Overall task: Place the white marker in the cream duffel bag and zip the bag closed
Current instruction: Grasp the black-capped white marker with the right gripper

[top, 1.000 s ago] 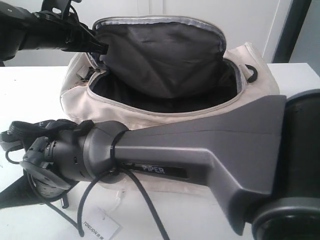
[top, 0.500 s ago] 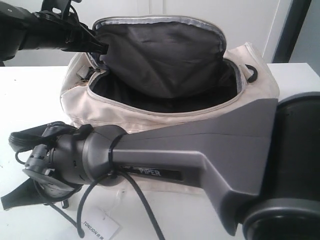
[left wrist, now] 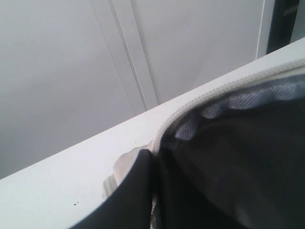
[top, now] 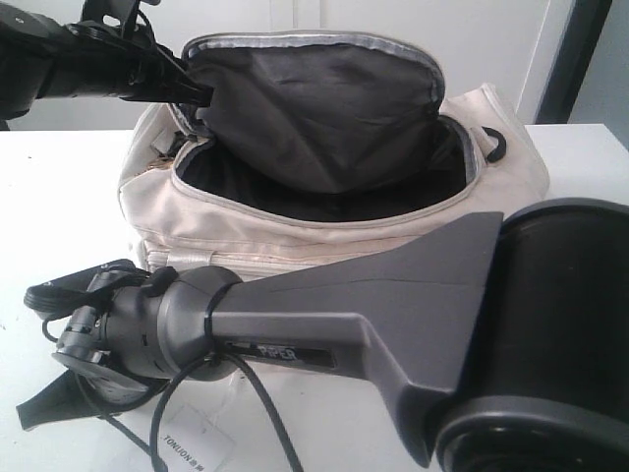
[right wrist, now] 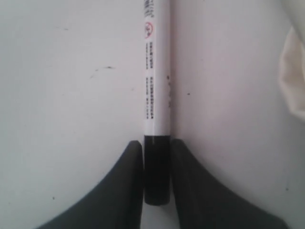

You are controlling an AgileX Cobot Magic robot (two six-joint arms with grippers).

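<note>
Front and centre, the right arm's big grey housing (top: pixel 373 305) sprawls across the exterior view. It blocks the lower front of the soft cream duffel bag (top: pixel 226 218), and a black cable (top: pixel 265 413) loops off it. The label on the housing is too blurred to read.

Below it lies a white paper tag (top: pixel 194 447) printed "TONLION".

Up top, the left gripper (top: pixel 200 95) nips the corner of the grey-lined zipper flap (top: pixel 314 108), which stands upright. The bag's mouth gapes, and a black D-ring (top: pixel 494 143) shows at its far end.

The slim white marker (right wrist: pixel 156 71) is outside the bag, flat on the white table (top: pixel 59 216). It carries a red circle symbol (right wrist: pixel 149 29) and black print too small to read.

The right gripper (right wrist: pixel 157 148) hugs the marker's dark cap (right wrist: pixel 157 171) on both sides. I cannot tell whether it is squeezing.
</note>
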